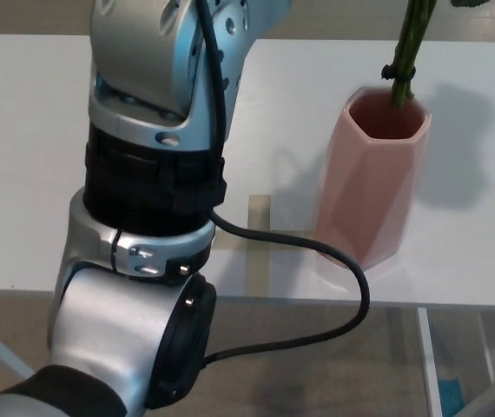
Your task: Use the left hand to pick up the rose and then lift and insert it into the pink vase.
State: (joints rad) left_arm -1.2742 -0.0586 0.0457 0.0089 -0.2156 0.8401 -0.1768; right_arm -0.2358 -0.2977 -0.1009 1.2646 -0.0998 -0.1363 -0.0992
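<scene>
My left arm fills the near left of the view: a silver shoulder-side segment lowest, then a black banded joint, then a silver forearm rising out of the top edge. A black cable loops from the arm's lower joint, swings out over the table's near edge, and returns to the black band. My left hand itself lies above the frame and does not show, so whether its fingers are wide, narrow or closed on something cannot be told from this view. My right hand does not show either.

Beyond the arm lies the white table. On it, just to the right of my forearm, two strips of beige tape form a cross, partly under the cable.

Farther right of the arm stands the pink vase, upright, faceted, with its mouth open toward the camera and its base just right of the tape cross.

Farthest, the rose stem descends from the top edge, green and slightly tilted, with a dark band around it near the lower end. Its lower tip sits inside the vase mouth, near the far rim. The bloom is out of view above. A soft shadow of vase and stem falls on the table to the right.
</scene>
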